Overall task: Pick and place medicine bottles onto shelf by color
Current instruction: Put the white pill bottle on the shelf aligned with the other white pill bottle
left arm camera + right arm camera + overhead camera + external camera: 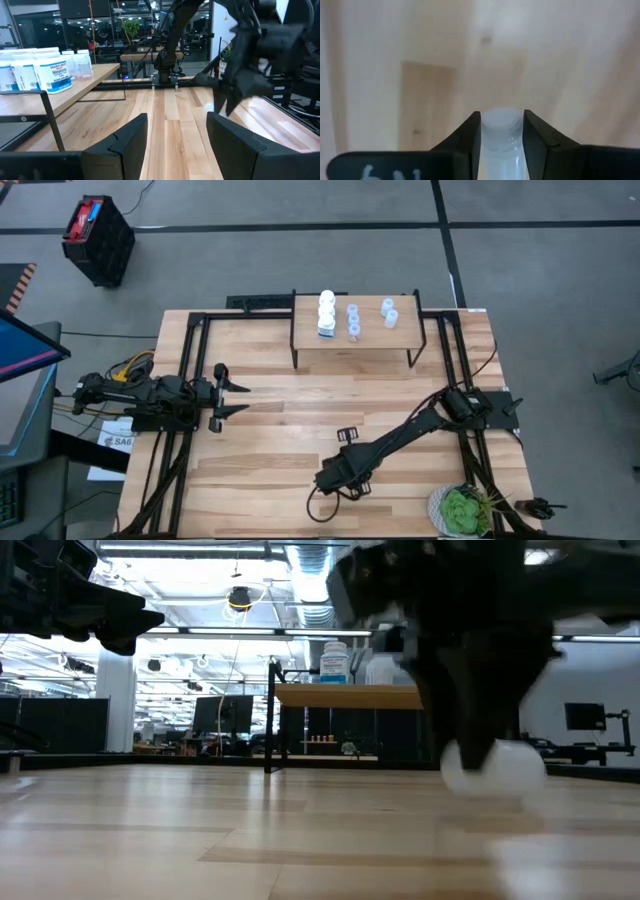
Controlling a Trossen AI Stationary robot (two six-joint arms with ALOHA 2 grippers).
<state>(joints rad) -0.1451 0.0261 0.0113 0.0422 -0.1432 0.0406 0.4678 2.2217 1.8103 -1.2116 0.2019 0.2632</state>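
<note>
The light wooden slatted surface [300,410] carries, at its far edge, the small raised shelf with a pale wood top on thin black legs [400,345]. On that shelf the sorted medicine bottles stand in groups: opaque white ones [326,313] toward its left, translucent pale blue ones with white caps [353,321] in the middle, and two more blue ones [389,312] well apart to the right.

The dark left arm waits at the left side of the surface, its left gripper [240,396] with jaws spread wide and nothing between them.

The dark right arm reaches low across the near part of the surface, its right gripper [502,132] pointing down. In the right wrist view its jaws flank a small translucent bottle with a ribbed white cap [498,131], both fingers touching the neck just under the cap. In the low view the bottle [495,766] appears to hang from the gripper just above the surface.

The hold looks high and narrow, by my reading. If the jaws bite only the cap, the light bottle could swing or slip free on the lift. A tilted carry might also knock the standing bottles when it is set down among them on the shelf.
</note>
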